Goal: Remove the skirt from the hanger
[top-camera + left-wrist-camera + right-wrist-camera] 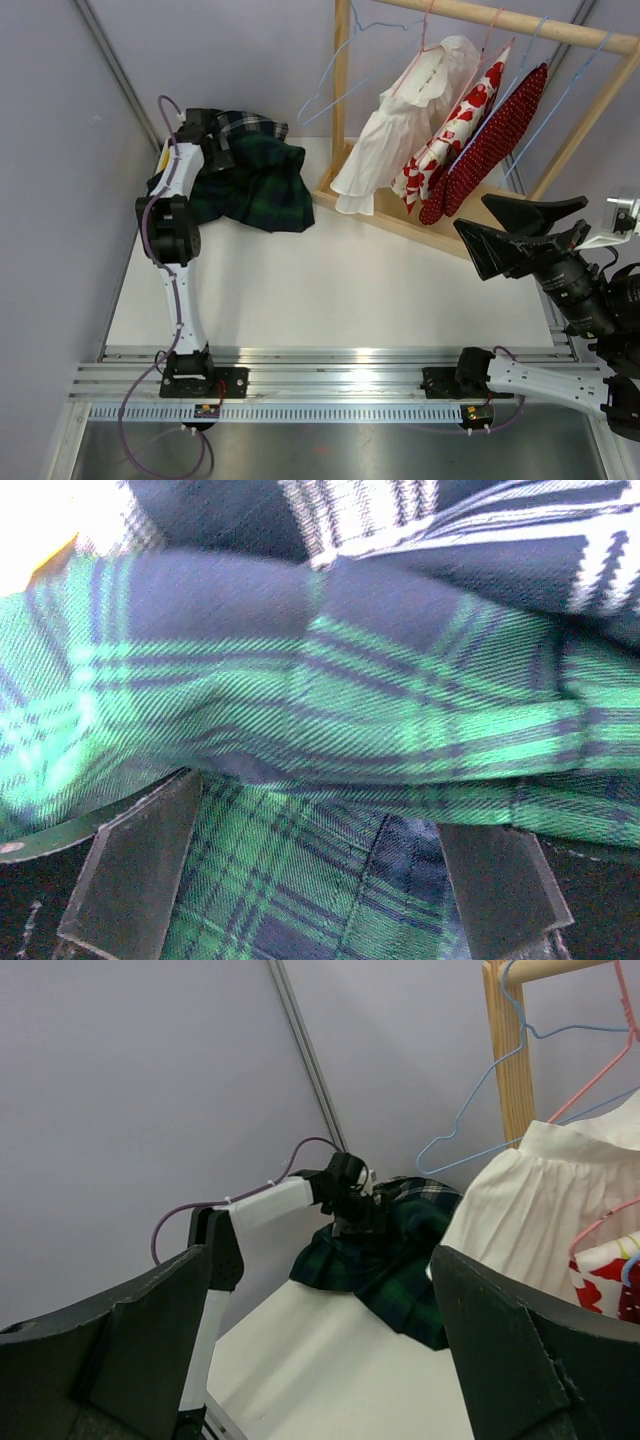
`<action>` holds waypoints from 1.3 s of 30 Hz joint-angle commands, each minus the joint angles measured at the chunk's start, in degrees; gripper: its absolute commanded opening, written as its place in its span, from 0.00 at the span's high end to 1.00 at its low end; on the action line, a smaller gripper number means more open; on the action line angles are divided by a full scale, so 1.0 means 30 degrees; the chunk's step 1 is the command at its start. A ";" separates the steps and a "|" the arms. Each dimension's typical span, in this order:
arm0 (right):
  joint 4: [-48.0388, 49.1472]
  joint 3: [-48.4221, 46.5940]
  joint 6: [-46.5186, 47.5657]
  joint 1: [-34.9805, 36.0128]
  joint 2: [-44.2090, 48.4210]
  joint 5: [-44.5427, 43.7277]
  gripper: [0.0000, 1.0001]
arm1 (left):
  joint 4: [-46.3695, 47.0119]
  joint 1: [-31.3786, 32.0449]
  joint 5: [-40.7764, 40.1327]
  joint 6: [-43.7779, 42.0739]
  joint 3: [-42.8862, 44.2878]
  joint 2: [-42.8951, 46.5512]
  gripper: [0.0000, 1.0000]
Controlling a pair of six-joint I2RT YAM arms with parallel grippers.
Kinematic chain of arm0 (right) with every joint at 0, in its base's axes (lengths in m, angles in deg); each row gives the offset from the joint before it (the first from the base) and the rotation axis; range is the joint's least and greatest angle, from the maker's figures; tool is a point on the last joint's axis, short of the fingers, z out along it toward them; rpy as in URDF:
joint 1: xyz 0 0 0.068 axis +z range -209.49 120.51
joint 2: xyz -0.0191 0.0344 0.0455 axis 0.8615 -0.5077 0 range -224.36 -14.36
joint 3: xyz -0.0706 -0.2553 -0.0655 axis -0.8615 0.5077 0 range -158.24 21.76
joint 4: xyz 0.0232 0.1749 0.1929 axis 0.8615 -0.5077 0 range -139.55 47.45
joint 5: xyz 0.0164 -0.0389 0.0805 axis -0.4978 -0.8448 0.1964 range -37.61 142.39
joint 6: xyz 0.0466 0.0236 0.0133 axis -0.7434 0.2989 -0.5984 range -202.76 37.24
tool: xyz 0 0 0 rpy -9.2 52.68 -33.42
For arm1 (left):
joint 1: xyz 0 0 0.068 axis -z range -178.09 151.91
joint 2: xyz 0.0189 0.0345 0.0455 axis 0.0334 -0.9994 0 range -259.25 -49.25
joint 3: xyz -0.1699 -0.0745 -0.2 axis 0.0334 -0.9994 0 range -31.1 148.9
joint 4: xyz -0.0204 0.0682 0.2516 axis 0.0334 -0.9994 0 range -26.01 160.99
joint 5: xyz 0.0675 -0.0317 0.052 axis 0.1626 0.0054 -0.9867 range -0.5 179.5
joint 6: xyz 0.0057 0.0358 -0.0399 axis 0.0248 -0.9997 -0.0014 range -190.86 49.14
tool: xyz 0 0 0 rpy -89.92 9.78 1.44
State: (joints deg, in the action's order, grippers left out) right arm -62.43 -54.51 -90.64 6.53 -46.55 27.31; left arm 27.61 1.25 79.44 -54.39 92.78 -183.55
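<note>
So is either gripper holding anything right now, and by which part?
Right gripper: open, holding nothing. Left gripper: open, with the plaid skirt bunched between its jaws but not clamped, so no hold.

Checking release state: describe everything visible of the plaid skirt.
The plaid skirt is green-and-navy tartan with a black-and-white checked cloth behind it. It lies crumpled in a heap on the far left corner of the table, off the rack. The left hand sits at its upper edge, fingers apart, cloth between them.

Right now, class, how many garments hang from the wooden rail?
3: a white skirt on the left, a flowered garment in the middle, a red dotted garment on the right. Another could hide behind them.
</note>
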 commanded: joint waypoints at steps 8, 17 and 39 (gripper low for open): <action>-0.0258 -0.0943 0.0518 0.0113 0.0531 -0.3556 0.01 | 0.0396 0.3294 0.1044 -0.1153 0.2213 0.5645 0.01; -0.5236 -0.4838 -0.0215 0.0054 -0.0110 -0.4034 0.01 | 0.3497 0.9649 -0.3089 -0.1942 -0.0011 1.3970 0.01; -0.7816 -0.4314 -0.1446 -0.0004 -0.0376 -0.3388 0.01 | 1.1256 1.2585 0.6167 -0.1829 0.6521 0.6510 0.01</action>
State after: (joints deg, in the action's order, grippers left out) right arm -85.31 -68.10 -94.55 6.55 -48.16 17.69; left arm 50.13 39.04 93.99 -61.45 109.65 -164.30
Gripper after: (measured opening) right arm 0.993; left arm 0.987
